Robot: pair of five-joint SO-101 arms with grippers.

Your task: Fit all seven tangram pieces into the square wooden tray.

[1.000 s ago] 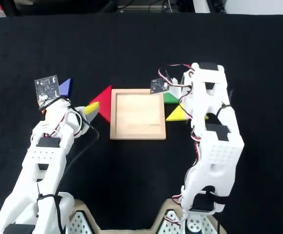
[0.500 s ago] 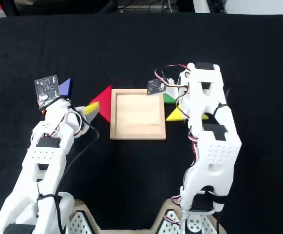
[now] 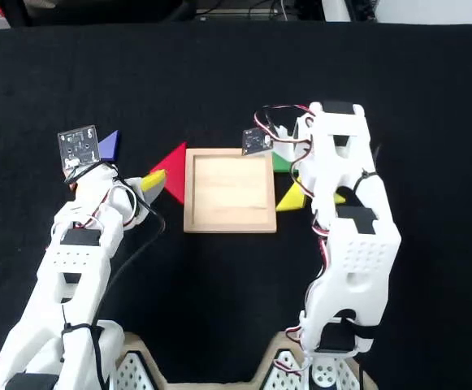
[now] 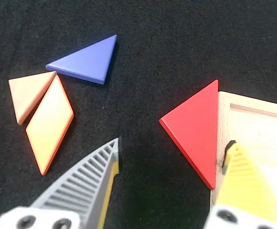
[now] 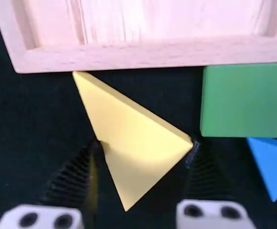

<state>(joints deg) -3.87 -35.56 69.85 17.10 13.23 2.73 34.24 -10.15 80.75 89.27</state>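
Right gripper: the right gripper [image 5: 144,144] is closing across the yellow triangle [image 5: 128,129], one finger on each slanted side, just outside the tray's rim.
Left gripper: the left gripper [image 4: 174,152] is spread wide and holds nothing, above the bench by the red triangle [image 4: 195,129].
Step in hand: most likely gripping the yellow triangle to put it into the tray.
Doing it well: raise the piece clear of the wooden lip before crossing. Turn it so that its right-angle corner meets a tray corner, and set it flat before letting go. A large piece placed loosely would likely crowd out the rest.
Tray: the square wooden tray [image 3: 188,191] has a bare floor, with the red triangle touching one side.
Beside it: the green square [image 5: 243,100] and the light blue triangle [image 5: 271,162] lie near the yellow one.
Farther off: the dark blue triangle [image 4: 88,62], orange parallelogram [image 4: 50,121] and peach triangle [image 4: 28,93] lie on the bench [image 3: 219,81].
Writing: none can be read on the pieces or tray. Marks on the wrist board [image 3: 79,146] are too small to make out.
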